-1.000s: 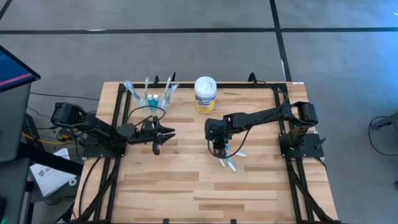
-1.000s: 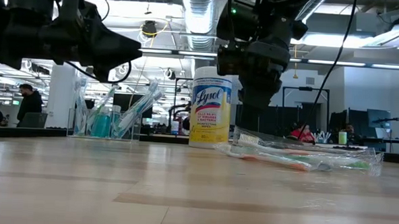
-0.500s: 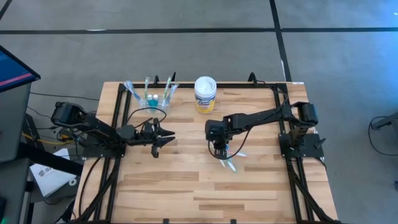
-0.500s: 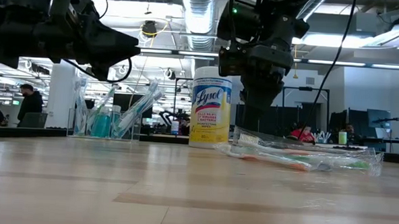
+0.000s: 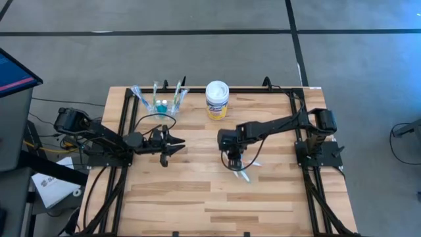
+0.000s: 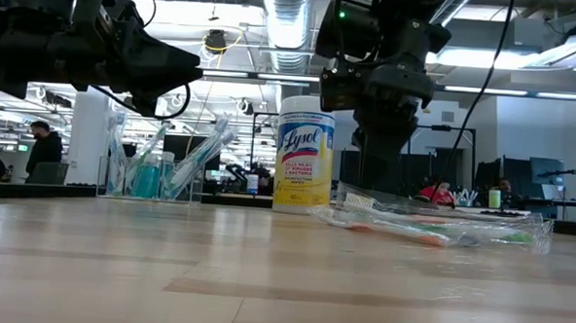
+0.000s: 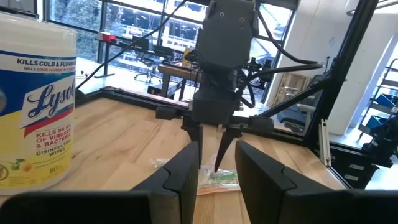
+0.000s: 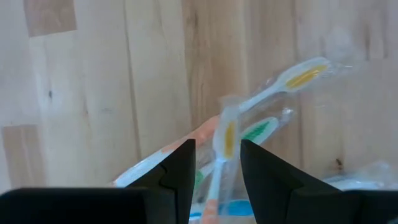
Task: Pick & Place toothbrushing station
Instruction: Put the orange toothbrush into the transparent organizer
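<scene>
Several wrapped toothbrushes (image 5: 245,172) lie flat on the wooden table right of centre, in clear crinkled wrappers (image 6: 441,227). My right gripper (image 5: 235,162) points steeply down over them and is open. In its wrist view its fingers stand on either side of one white brush with a yellow stripe (image 8: 227,138). A small clear cup (image 5: 160,103) at the far left holds upright toothbrushes and two small teal bottles (image 6: 146,180). My left gripper (image 5: 175,143) hovers level at the left, open with nothing between its fingers, facing the right gripper (image 7: 214,155). My right gripper comes from above, slanting down, with one finger (image 8: 180,168) on each side of the yellow-striped toothbrush's handle (image 8: 225,149). I cannot tell whether the fingertips touch the brush or its wrapper. The brush lies flat on the table.
A round tub (image 5: 216,100) with a white lid and yellow label stands at the far middle, between the cup and the loose brushes. A black frame (image 5: 263,90) runs along the table's edges. Bare wood fills the near half. A person (image 6: 43,151) is in the room far behind.
</scene>
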